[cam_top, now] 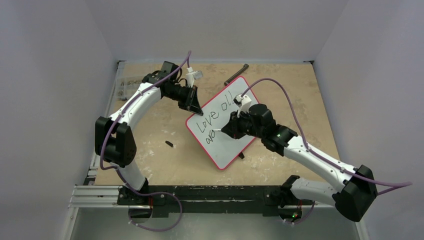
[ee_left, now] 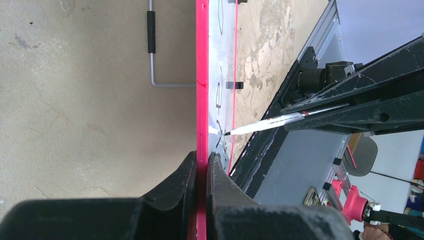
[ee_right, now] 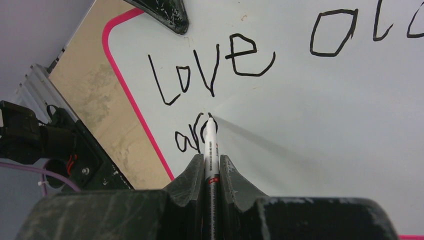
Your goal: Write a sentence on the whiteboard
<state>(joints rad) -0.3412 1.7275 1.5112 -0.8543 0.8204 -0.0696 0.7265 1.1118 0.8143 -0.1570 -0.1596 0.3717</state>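
Note:
The whiteboard (cam_top: 231,145), white with a pink rim, is held up slanted above the middle of the table. The sentence (cam_top: 210,120) on it reads "Love all" with "aro" on a line below; it shows closer in the right wrist view (ee_right: 210,65). My left gripper (cam_top: 194,106) is shut on the board's pink rim (ee_left: 201,75) at its left corner, jaws pressed on both faces (ee_left: 201,162). My right gripper (cam_top: 223,130) is shut on a white marker (ee_right: 210,145), whose black tip touches the board (ee_right: 320,130) at the "o" of "aro". The marker also shows in the left wrist view (ee_left: 265,121).
The board's bent metal stand with a black sleeve is behind the board and also shows in the left wrist view (ee_left: 151,50). A small black cap (cam_top: 169,144) lies on the table left of the board. A bag of small parts (cam_top: 127,84) sits at the far left edge.

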